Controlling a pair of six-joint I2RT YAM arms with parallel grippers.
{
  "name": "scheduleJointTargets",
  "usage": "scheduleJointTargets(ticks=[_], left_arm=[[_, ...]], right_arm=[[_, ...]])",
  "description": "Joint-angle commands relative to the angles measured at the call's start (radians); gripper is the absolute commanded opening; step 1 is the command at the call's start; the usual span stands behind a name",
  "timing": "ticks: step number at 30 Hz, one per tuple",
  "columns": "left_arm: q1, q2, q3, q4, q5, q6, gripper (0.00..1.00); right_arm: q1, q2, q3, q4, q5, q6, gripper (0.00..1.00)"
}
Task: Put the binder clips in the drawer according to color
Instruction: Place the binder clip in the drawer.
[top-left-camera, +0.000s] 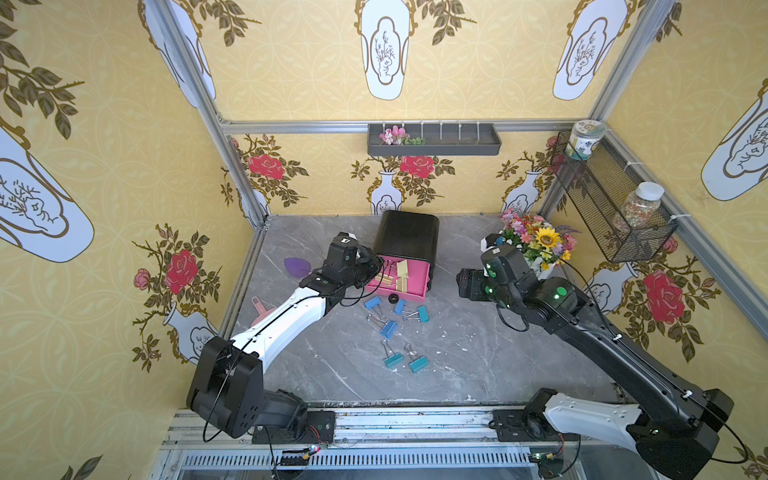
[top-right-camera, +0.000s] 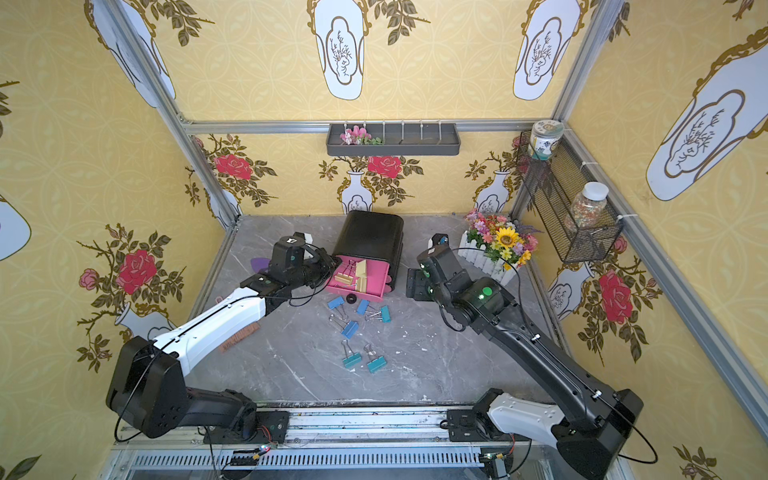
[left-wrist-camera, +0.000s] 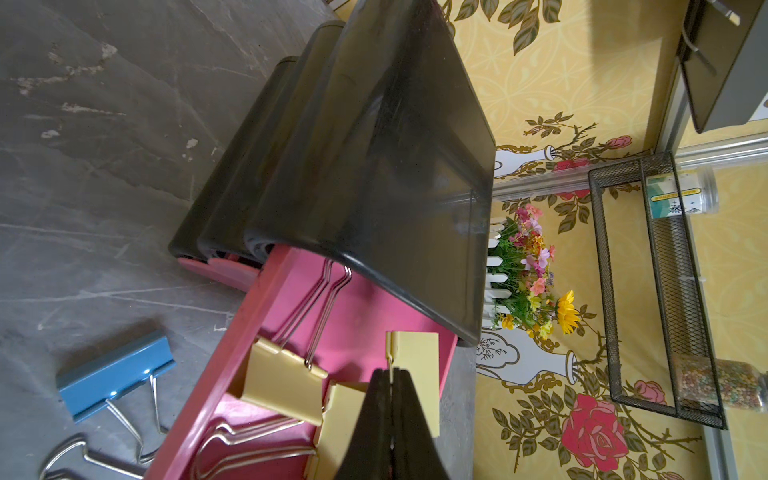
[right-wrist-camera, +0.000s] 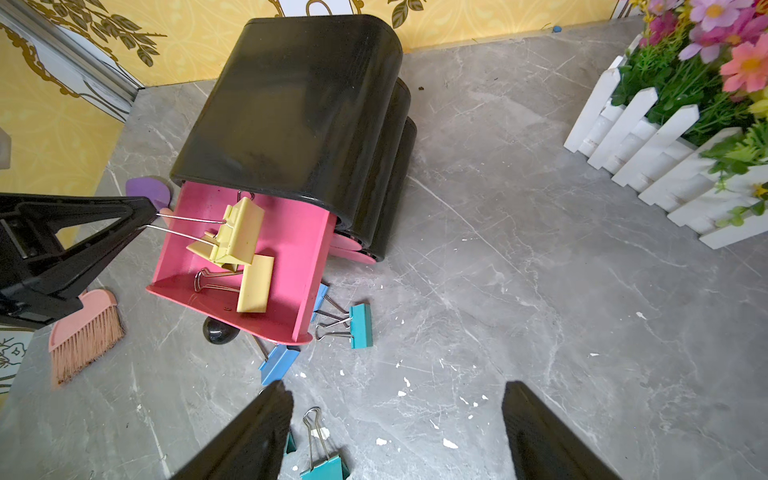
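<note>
The black drawer cabinet (top-left-camera: 407, 237) stands at the back of the table with its top pink drawer (top-left-camera: 417, 275) pulled out. My left gripper (top-left-camera: 379, 267) is shut on the wire handles of a pale yellow binder clip (right-wrist-camera: 243, 230), which hangs over the drawer. Two more yellow clips (left-wrist-camera: 282, 380) lie inside it. In front of the drawer, blue clips (top-left-camera: 389, 329) and teal clips (top-left-camera: 393, 360) lie scattered on the table. My right gripper (right-wrist-camera: 397, 386) hovers open and empty to the right of the cabinet, above bare table beside a teal clip (right-wrist-camera: 324, 461).
A white-fenced flower planter (top-left-camera: 536, 245) stands at the back right, close to the right arm. A pink hand brush (right-wrist-camera: 87, 332) and a purple leaf shape (top-left-camera: 295, 266) lie left of the drawer, under the left arm. A wire basket (top-left-camera: 615, 208) hangs on the right wall.
</note>
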Motion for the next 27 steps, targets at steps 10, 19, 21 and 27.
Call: scheduleJointTargets(ticks=[10,19,21,27], left_arm=[[0.000,0.050,-0.002,0.073,0.020,-0.003,0.00],[0.000,0.065,0.000,0.095,0.029,-0.014,0.02],[0.000,0.066,0.003,0.095,0.028,-0.013,0.15],[0.000,0.058,0.017,0.083,0.022,0.000,0.34]], right_arm=[[-0.002,-0.009,-0.007,0.002,0.005,-0.007,0.84],[-0.003,-0.001,-0.015,0.015,-0.009,0.002,0.84],[-0.003,-0.001,-0.016,0.016,-0.011,0.002,0.84],[-0.003,-0.001,-0.018,0.021,-0.019,0.002,0.84]])
